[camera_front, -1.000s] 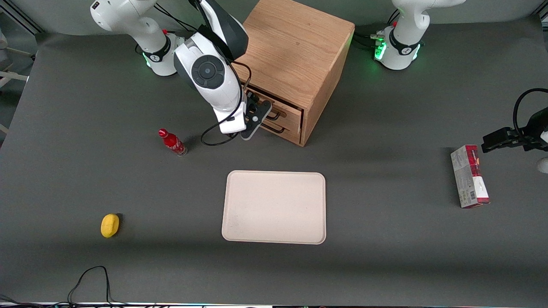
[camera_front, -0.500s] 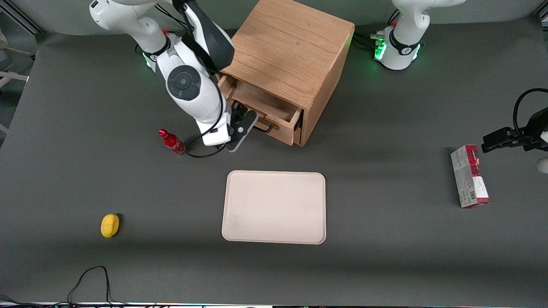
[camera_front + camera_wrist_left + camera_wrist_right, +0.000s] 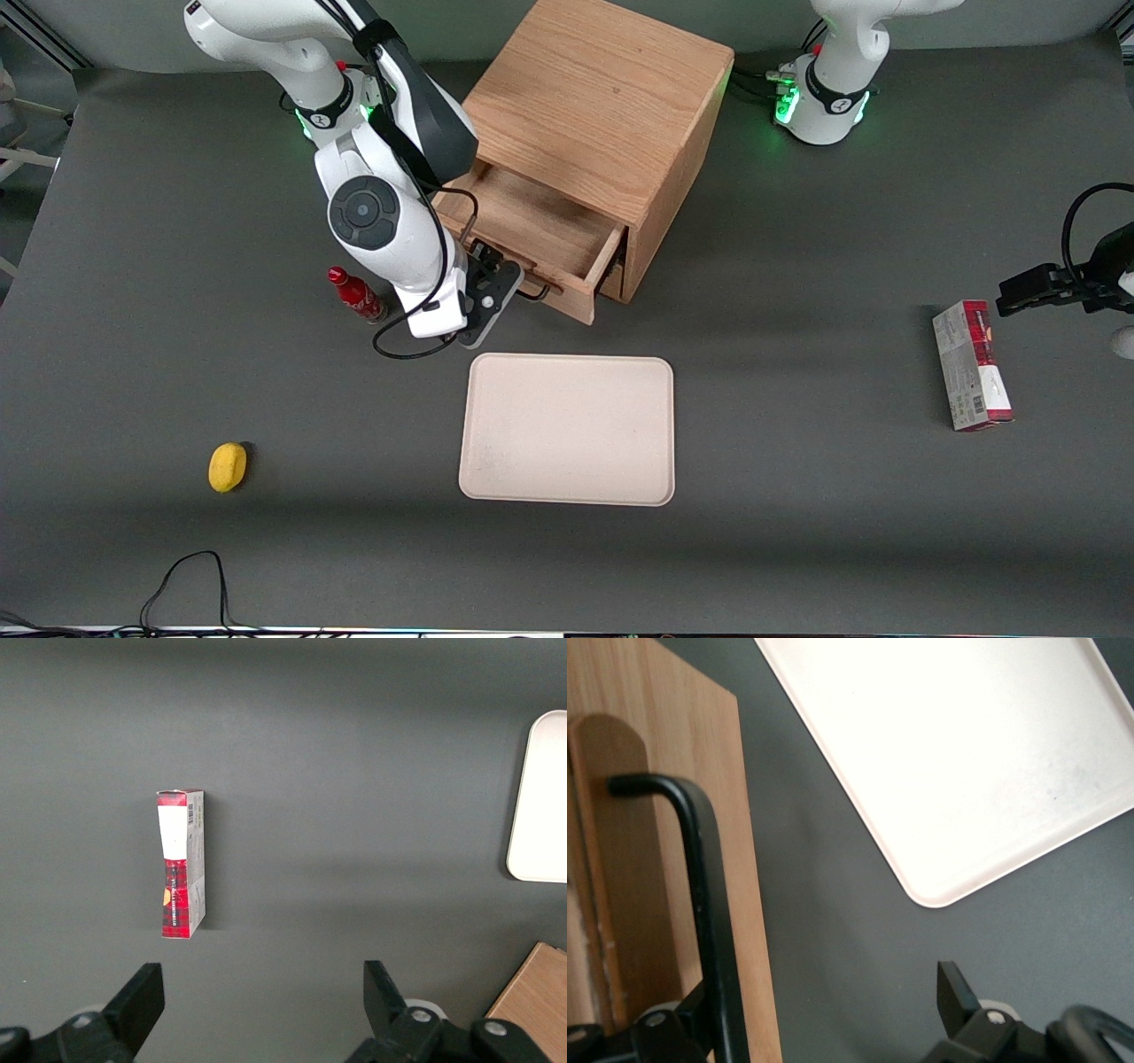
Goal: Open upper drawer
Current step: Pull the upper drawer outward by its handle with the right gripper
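Observation:
The wooden cabinet (image 3: pixel 602 97) stands at the table's back. Its upper drawer (image 3: pixel 540 226) is pulled well out toward the front camera, and its inside shows empty. The lower drawer is hidden beneath it. My right gripper (image 3: pixel 498 283) is at the drawer front, at the thin black handle (image 3: pixel 534 291). In the right wrist view the gripper (image 3: pixel 824 992) is open, its fingers wide apart. The handle bar (image 3: pixel 709 904) runs past one finger (image 3: pixel 691 1023) against the oak front (image 3: pixel 749 930). The other finger (image 3: pixel 952 992) is over bare table.
A red bottle (image 3: pixel 356 295) stands close beside my arm's wrist. A beige tray (image 3: pixel 567 430) lies just nearer the front camera than the drawer front. A yellow lemon (image 3: pixel 228 467) lies nearer the camera, and a red-and-white box (image 3: pixel 972 365) lies toward the parked arm's end.
The upper drawer has slid from almost shut to well out. My gripper has moved with the handle toward the front camera and nearer the tray.

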`<action>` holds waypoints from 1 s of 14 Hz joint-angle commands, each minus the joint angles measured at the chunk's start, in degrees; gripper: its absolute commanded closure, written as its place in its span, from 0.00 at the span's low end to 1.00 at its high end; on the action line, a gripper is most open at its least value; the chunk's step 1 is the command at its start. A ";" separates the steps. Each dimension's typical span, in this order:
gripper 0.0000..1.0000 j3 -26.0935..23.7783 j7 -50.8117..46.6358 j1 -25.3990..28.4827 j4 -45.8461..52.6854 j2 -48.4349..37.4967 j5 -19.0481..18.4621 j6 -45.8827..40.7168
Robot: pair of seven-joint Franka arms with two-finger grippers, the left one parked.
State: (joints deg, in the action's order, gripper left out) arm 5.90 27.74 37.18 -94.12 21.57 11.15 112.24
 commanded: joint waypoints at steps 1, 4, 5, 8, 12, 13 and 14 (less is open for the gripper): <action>0.00 -0.10 0.65 -0.70 7.17 4.78 -0.60 -3.06; 0.00 -0.10 0.83 -2.46 11.50 7.78 -0.51 -5.10; 0.00 -0.10 0.91 -2.99 11.94 8.22 -0.51 -5.18; 0.00 -0.10 0.91 -4.74 12.99 9.19 -0.25 -5.53; 0.00 -0.10 1.09 -6.85 19.84 12.52 -0.34 -11.42; 0.00 -0.18 1.35 -7.21 20.46 12.88 -0.34 -11.60; 0.00 -0.18 2.57 -7.30 20.55 13.06 -0.42 -11.60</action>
State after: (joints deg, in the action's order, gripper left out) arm 5.93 28.13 30.80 -77.86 32.18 11.15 102.53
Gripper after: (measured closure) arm 0.000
